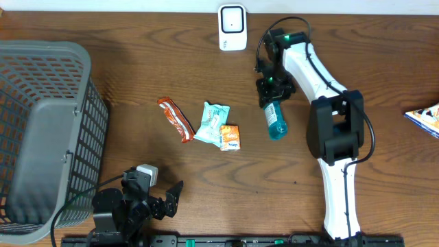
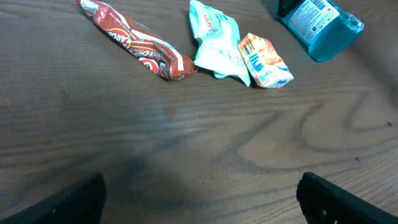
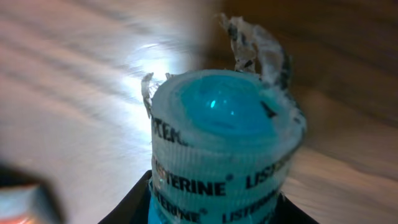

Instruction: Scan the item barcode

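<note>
Jaws of the left gripper (image 1: 170, 200) stand spread wide and hold nothing. We find it parked at the near edge of the counter (image 1: 274, 199), beside the grey basket (image 1: 92, 130), a position we judge leaves room for the working arm.

Further out, three packets lie in a loose row: a red snack bar (image 1: 176, 119), a teal pouch (image 1: 211, 122) and an orange sachet (image 1: 230, 137), the last two touching. None is being handled.

To their right lies the task item, a blue mouthwash bottle (image 1: 276, 125), on its side with its base toward us and a printed label facing up. The right gripper (image 1: 269, 96) sits over its cap end, and its jaws pinch the neck just below the sealed cap. The wrist view shows the cap head-on with a dark finger at either flank. We judge this end grip leaves the label free for reading.

At the far edge stands the white scanner (image 1: 232, 27), near the bottle but apart from it. Presentation of the barcode is not yet done.
</note>
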Robot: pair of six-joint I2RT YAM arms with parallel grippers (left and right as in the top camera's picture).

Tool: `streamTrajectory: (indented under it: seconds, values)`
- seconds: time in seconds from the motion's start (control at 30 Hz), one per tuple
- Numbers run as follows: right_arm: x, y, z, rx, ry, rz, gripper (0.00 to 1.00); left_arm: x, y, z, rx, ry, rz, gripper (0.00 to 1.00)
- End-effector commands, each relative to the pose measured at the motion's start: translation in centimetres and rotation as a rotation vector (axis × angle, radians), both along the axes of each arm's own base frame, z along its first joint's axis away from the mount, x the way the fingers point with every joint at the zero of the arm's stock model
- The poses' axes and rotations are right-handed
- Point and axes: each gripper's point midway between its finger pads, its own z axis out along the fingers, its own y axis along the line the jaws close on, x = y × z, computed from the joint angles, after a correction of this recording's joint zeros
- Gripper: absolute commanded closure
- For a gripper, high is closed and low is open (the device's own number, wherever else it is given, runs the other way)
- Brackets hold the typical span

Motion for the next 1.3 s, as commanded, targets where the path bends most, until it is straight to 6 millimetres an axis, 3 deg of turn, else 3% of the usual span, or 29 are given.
streamTrajectory:
  seconds: [0.0,0.1,0.17,0.47,0.53,0.7,0.9,1.13,1.27]
  values:
    - [1.4,-1.8,0.3,-0.231,-0.101,-0.075,0.98,0.0,0.1,0.1,-0.003,-0.001,0.005,0.02]
    - [1.5,-0.9,-0.3,-0.244,-0.127,-0.069,0.69,0.0,0.1,0.1,-0.003,-0.001,0.005,0.02]
    - [1.2,-0.3,-0.8,-0.247,-0.129,-0.053,0.65,0.0,0.1,0.1,-0.002,-0.001,0.005,0.02]
    - [-2.3,-1.4,-5.9,-0.291,-0.046,-0.071,0.68,0.0,0.1,0.1,-0.002,-0.001,0.005,0.02]
    - [-2.8,-1.6,-6.1,-0.298,-0.031,-0.068,0.72,0.0,0.1,0.1,-0.002,-0.001,0.005,0.02]
    - [-2.8,-1.1,-5.2,-0.269,-0.011,-0.033,0.99,0.0,0.1,0.1,-0.003,-0.001,0.005,0.02]
    - [-3.1,3.0,-1.2,-0.009,0.074,0.078,0.99,0.0,0.1,0.1,-0.002,-0.001,0.005,0.02]
    - [-2.3,8.8,7.1,0.374,0.029,0.242,0.99,0.0,0.1,0.1,-0.003,-0.001,0.005,0.02]
    - [-2.3,10.7,10.9,0.505,-0.016,0.267,0.99,0.0,0.1,0.1,-0.002,-0.001,0.005,0.02]
